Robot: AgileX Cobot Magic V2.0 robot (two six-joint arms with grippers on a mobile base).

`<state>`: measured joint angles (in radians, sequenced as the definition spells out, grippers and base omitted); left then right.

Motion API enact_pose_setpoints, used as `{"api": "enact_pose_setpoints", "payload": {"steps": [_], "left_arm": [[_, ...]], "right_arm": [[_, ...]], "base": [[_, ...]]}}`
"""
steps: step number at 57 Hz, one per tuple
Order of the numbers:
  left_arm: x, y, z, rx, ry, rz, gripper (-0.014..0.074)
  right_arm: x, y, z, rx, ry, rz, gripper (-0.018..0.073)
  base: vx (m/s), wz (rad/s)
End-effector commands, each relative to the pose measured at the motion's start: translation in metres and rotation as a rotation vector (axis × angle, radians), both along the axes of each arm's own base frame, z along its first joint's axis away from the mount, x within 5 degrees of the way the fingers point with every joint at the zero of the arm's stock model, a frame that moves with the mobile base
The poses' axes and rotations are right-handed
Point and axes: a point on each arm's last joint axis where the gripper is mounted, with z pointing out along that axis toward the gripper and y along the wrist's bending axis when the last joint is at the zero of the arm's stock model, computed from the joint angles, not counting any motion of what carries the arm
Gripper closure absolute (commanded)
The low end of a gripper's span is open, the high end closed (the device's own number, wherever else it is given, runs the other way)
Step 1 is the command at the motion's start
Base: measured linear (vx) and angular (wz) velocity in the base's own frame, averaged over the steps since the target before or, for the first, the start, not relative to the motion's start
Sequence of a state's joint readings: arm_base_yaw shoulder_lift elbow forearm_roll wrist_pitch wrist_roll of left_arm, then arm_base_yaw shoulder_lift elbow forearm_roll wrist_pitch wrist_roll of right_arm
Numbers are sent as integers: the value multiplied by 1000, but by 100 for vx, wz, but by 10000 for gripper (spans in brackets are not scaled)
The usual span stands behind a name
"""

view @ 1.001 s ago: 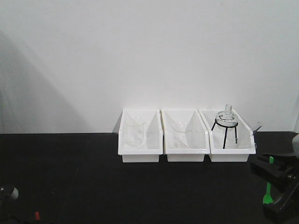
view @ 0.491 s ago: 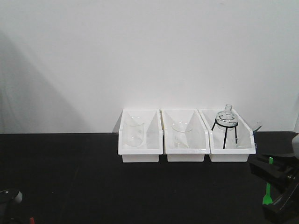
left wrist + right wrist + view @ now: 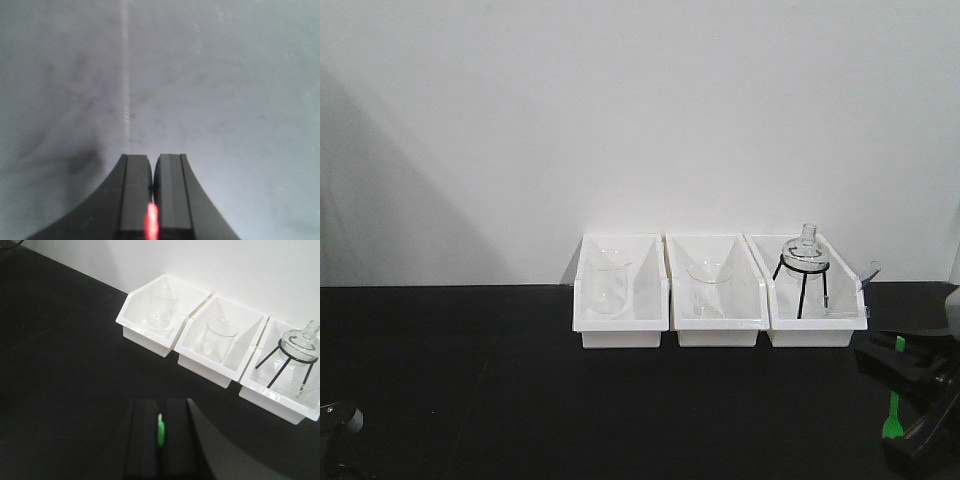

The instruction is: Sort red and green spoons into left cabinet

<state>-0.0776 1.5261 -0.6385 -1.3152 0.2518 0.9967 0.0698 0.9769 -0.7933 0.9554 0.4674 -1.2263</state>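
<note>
The red spoon (image 3: 151, 222) shows only as a thin red strip pinched between the black fingers of my left gripper (image 3: 152, 165), which is shut on it over a plain grey surface. In the front view only a bit of the left gripper (image 3: 335, 420) shows at the bottom left corner. My right gripper (image 3: 161, 402) is shut on the green spoon (image 3: 160, 432), seen edge-on between its pads. From the front, the green spoon (image 3: 891, 415) sits in the right gripper (image 3: 898, 405) at the right edge, above the black tabletop. The left cabinet is out of view.
Three white bins stand in a row at the back of the black tabletop (image 3: 470, 380). The left bin (image 3: 620, 335) and middle bin (image 3: 718, 335) each hold a glass beaker. The right bin (image 3: 815, 335) holds a round flask (image 3: 806, 248) on a black tripod. A white wall rises behind them.
My left gripper has sunk toward the bottom left corner of the front view, and the red spoon tip no longer shows there. The right gripper and green spoon have held still.
</note>
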Motion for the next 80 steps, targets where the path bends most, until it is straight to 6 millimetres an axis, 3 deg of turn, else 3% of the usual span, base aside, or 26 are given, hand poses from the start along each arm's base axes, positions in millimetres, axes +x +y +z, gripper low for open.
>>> {"api": "enact_pose_setpoints", "payload": {"steps": [1,17,33,52,61,71,80], "left_arm": [[8,0,20,-13,-77,16,605],[23,-8,53,-63,-175,-42,600],[8,-2,91,33,-330,-66,600],[-40,4,163,107,-619,-86,600],[-69,5,186,169,-729,-141,598],[-102,8,193,198,-809,-147,597],[-125,10,182,177,-822,-128,597]], "right_arm": [[1,-2,15,36,-60,-36,562],[1,-2,15,36,-58,-33,562],[1,-2,15,36,-59,-34,562],[-3,-1,17,48,-57,-27,562],[-18,0,26,68,-85,-2,562],[-50,-1,35,128,-135,-2,562],[-79,-6,19,139,-181,-32,562]], "base": [[0,0],[0,0],[0,0],[0,0],[0,0],[0,0],[0,0]]}}
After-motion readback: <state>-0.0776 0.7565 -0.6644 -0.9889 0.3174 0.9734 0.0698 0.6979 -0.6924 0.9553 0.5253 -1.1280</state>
